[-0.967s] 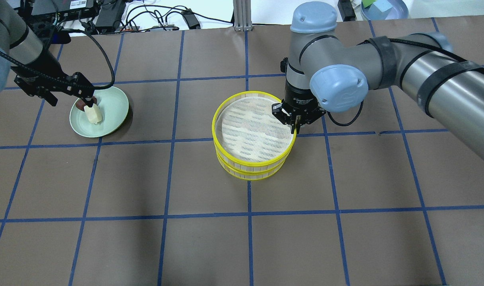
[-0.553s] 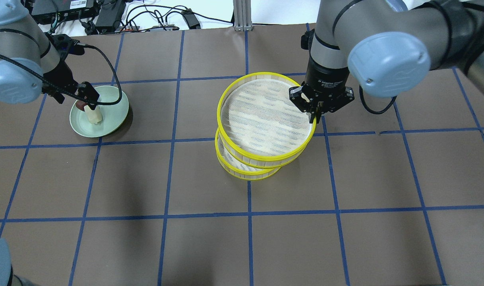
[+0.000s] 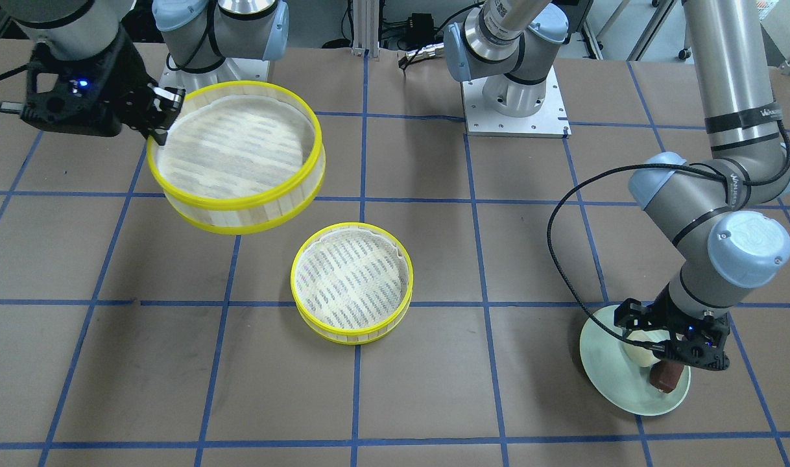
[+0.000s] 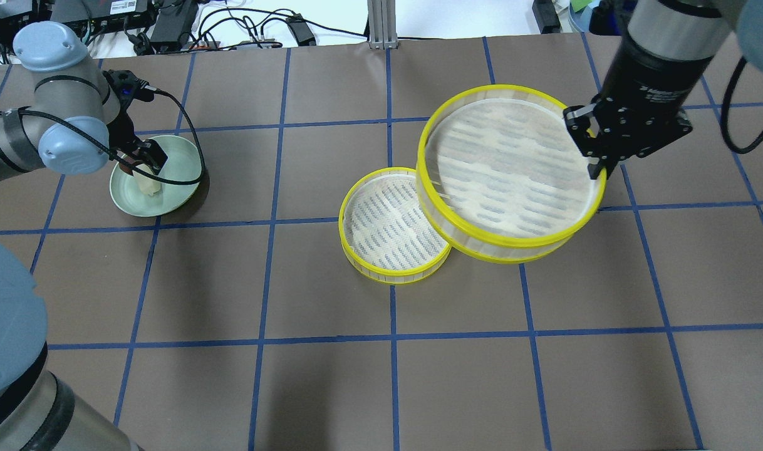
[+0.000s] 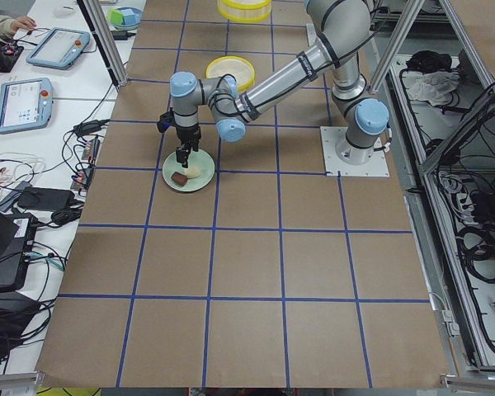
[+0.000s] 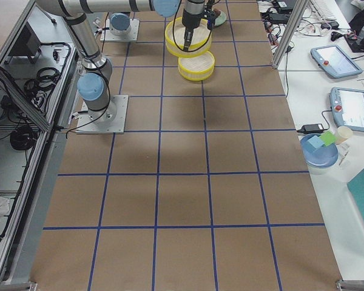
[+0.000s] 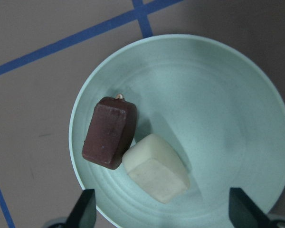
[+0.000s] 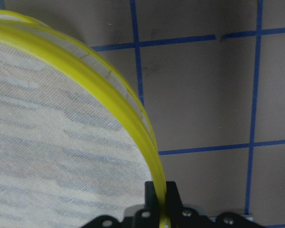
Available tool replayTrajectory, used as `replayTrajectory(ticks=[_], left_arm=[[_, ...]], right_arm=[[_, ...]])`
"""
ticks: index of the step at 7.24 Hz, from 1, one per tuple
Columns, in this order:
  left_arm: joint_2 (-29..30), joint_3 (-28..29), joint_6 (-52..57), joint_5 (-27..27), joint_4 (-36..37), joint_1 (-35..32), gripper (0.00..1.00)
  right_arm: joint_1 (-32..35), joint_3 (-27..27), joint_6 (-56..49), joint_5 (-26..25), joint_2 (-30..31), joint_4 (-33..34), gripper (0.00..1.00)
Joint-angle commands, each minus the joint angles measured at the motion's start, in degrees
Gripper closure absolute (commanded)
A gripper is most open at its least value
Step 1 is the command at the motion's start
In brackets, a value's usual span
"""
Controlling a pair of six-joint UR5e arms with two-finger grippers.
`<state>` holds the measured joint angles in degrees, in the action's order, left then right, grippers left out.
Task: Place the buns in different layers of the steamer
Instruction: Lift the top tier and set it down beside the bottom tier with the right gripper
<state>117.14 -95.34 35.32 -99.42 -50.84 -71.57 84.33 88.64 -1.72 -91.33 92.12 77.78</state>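
My right gripper (image 4: 597, 166) is shut on the yellow rim of the upper steamer layer (image 4: 482, 249) and holds it tilted in the air, to the right of the lower layer; the grip shows in the right wrist view (image 8: 160, 192). The lower layer (image 4: 381, 275) stands empty on the table. The creamy-white bun (image 7: 156, 173) and the reddish-brown bun (image 7: 109, 132) lie touching on the pale green plate (image 7: 218, 95). My left gripper (image 4: 145, 164) hovers open well above the buns, its fingertips (image 7: 88, 209) wide apart.
The plate (image 4: 181, 188) sits at the table's far left. Cables and electronics (image 4: 168, 19) lie beyond the back edge. In the front-facing view the lifted layer (image 3: 239, 217) hangs near the right arm's base (image 3: 207, 68).
My right gripper has lifted the upper layer off the lower one and carried it up and to the right. My left wrist has turned above the plate; the buns have not moved.
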Motion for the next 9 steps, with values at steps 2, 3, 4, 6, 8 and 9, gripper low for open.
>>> replayTrajectory(ticks=[2, 3, 4, 6, 8, 9], left_arm=[[1.25, 0.06, -11.44, 0.81, 1.01, 2.49, 0.15], [1.42, 0.06, -14.29, 1.07, 1.01, 2.49, 0.13], [1.6, 0.15, -18.58, 2.99, 1.01, 2.49, 0.08], [2.12, 0.24, -22.14, 8.1, 1.01, 2.49, 0.0], [2.83, 0.24, -22.23, 8.46, 1.01, 2.67, 0.01], [3.35, 0.15, -22.4, 8.46, 0.66, 2.67, 0.04]], right_arm=[[-4.61, 0.04, -4.34, -1.14, 0.51, -1.14, 1.0], [-4.53, 0.13, -3.65, -0.87, 1.12, -1.14, 1.0], [-4.53, 0.3, -3.55, -0.78, 1.48, -1.22, 1.0], [-4.53, 0.3, -3.55, -0.87, 1.48, -1.31, 1.0], [-4.53, 0.3, -3.55, -0.87, 1.48, -1.31, 1.0], [-4.53, 0.39, -3.46, -0.87, 1.48, -1.31, 1.0]])
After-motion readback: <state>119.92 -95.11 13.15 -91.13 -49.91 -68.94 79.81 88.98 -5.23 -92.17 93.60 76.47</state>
